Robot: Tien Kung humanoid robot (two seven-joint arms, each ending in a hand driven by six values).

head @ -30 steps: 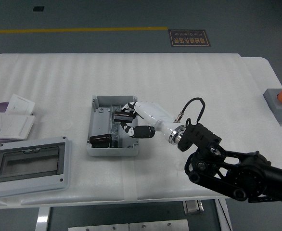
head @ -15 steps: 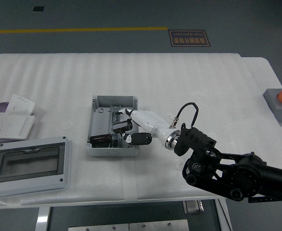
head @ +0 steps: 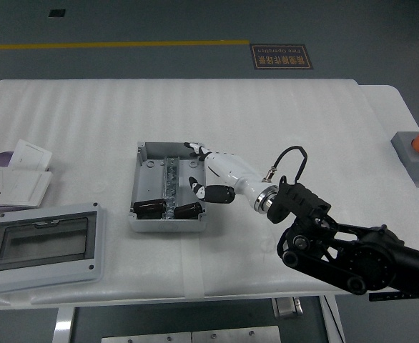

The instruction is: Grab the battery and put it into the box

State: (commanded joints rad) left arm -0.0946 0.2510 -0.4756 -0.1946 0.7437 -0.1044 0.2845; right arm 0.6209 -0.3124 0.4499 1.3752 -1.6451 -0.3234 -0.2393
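Two batteries in the box, hand empty above it

At frame centre, the right hand (head: 208,175) hovers over the grey box (head: 146,151) with fingers loosely spread, pinching nothing – one battery (head: 188,210) lies near its lower wall, beside another battery (head: 151,209). Risk: a fingertip could catch the rim and drag the box. The floor sign at top is too blurred to read

Grey floor (head: 124,21) beyond the far edge of the white table (head: 267,114), crossed by a yellow line (head: 109,46). Dark floor sign (head: 281,56) lying near the line's right end, small dark patch (head: 56,13) toward the top left. Padded, faintly ribbed tabletop, evenly lit. Below the table's near edge, a metal frame (head: 188,334).
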